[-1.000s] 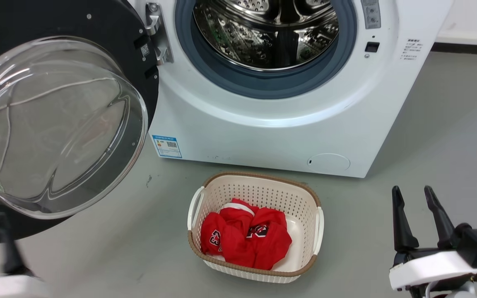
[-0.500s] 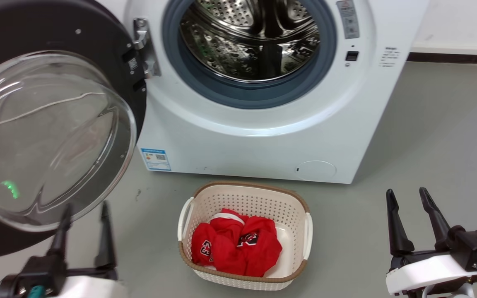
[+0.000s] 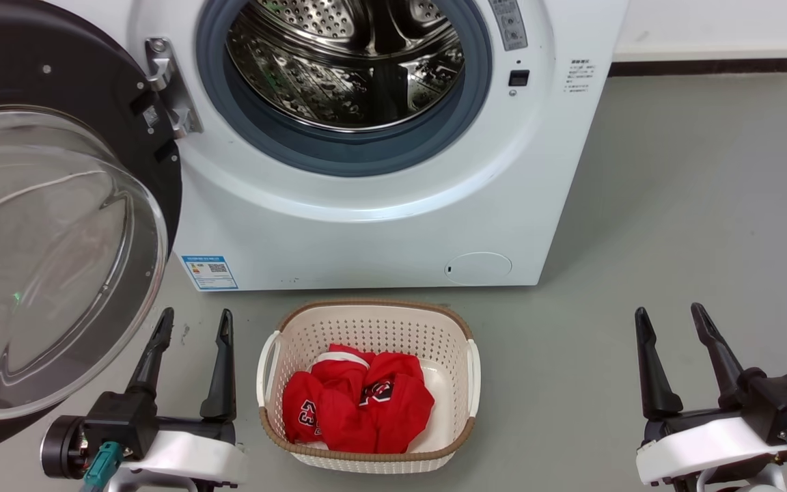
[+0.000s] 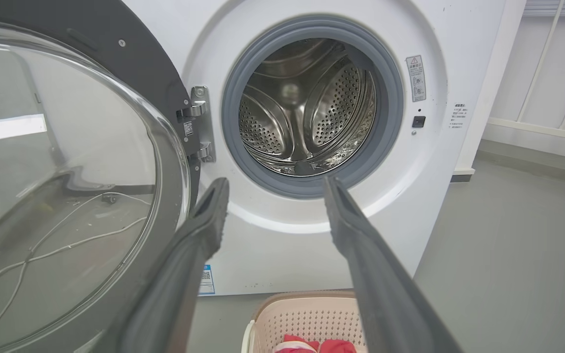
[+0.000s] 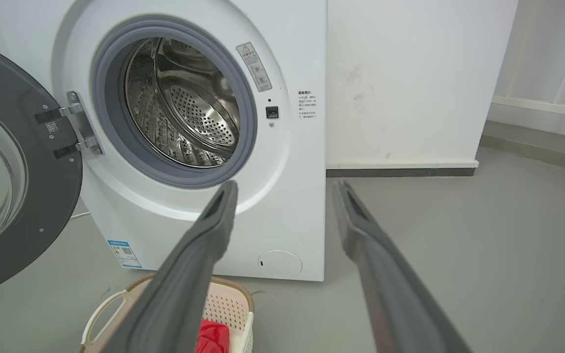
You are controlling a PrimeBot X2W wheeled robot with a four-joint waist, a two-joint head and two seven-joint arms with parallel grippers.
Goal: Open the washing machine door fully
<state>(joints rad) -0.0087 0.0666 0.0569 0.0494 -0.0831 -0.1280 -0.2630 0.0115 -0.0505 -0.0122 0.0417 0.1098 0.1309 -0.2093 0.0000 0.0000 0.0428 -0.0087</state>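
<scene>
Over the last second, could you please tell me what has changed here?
The left gripper drew away from the lower rim of the washing machine door toward the basket, open and empty. The whole head view also shifted: the camera swung. Unchanged: door wide open, right gripper open, red garment in the basket.

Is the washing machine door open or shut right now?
Open: the washing machine door is swung out left on its hinge, leaving the drum exposed.

Black washing machine door (image 3: 59, 61), white machine body (image 3: 366, 232), grey-blue rubber ring (image 3: 339, 160), cream perforated basket (image 3: 366, 333), red garment (image 3: 359, 413)
</scene>
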